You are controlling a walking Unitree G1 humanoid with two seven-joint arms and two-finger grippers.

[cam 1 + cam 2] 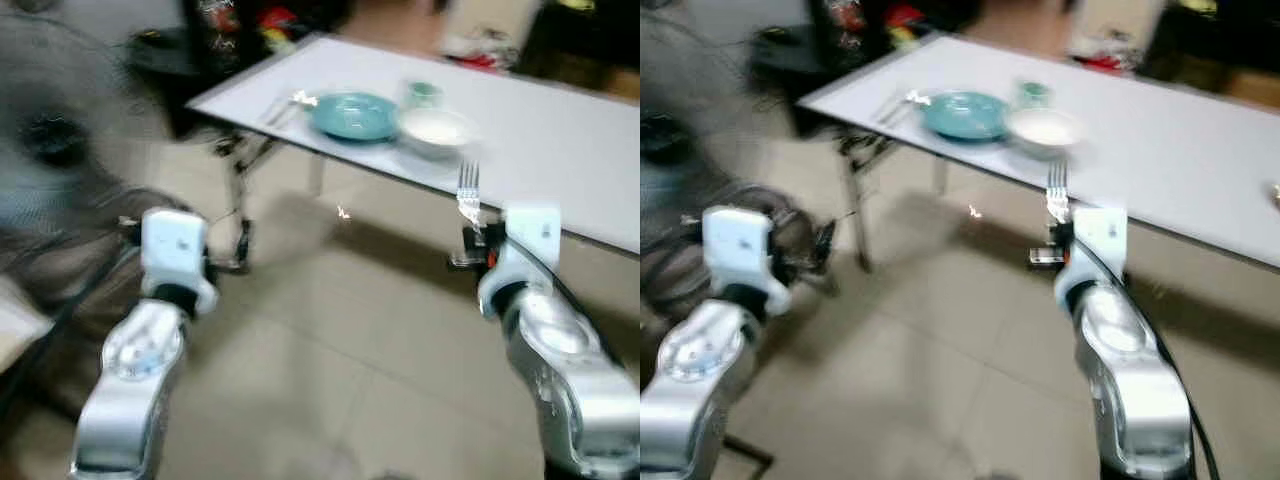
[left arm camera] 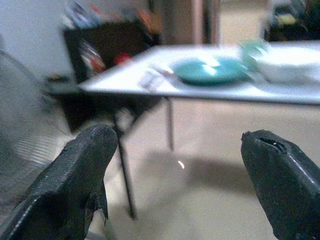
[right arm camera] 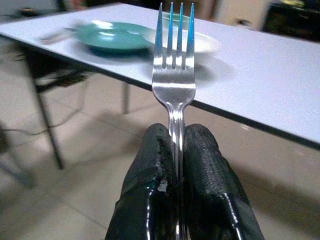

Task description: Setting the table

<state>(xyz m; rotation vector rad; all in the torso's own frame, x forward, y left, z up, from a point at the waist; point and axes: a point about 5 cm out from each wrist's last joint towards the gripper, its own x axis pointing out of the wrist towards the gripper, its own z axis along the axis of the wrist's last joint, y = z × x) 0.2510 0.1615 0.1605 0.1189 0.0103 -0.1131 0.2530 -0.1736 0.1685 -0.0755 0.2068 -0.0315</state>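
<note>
Left eye view, blurred: a white table (image 1: pixel 560 130) is seen ahead over a tiled floor (image 1: pixel 340 330). On the table a teal plate (image 1: pixel 353 115) is set near the near edge, with a white bowl (image 1: pixel 435 130) touching or just beside it on the side away from the table's left corner, and a green cup (image 1: pixel 422 93) just behind the two. Pale cutlery (image 1: pixel 290 103), too blurred to identify, is laid just beside the plate toward the left corner. The right gripper (image 1: pixel 470 225) is held short of the table's near edge, with a fork (image 1: pixel 468 190) held about level in it, tines forward, overlapping the table edge in the picture. The left gripper (image 1: pixel 235 245) is held out just left of the table's corner leg, near a fan (image 1: pixel 50 150) by the floor. Right eye view: the same layout is recorded, the fork tines showing just below the bowl. Left wrist view: the two black fingers (image 2: pixel 75 180) are spread wide apart with nothing between them; the table with plate and bowl is seen beyond the gap. Right wrist view: the fingers (image 3: pixel 205 170) are closed on the fork's handle, which is pinched between the pads; neck and tines project straight out past the fingertips, pointing toward the plate and bowl on the table.
</note>
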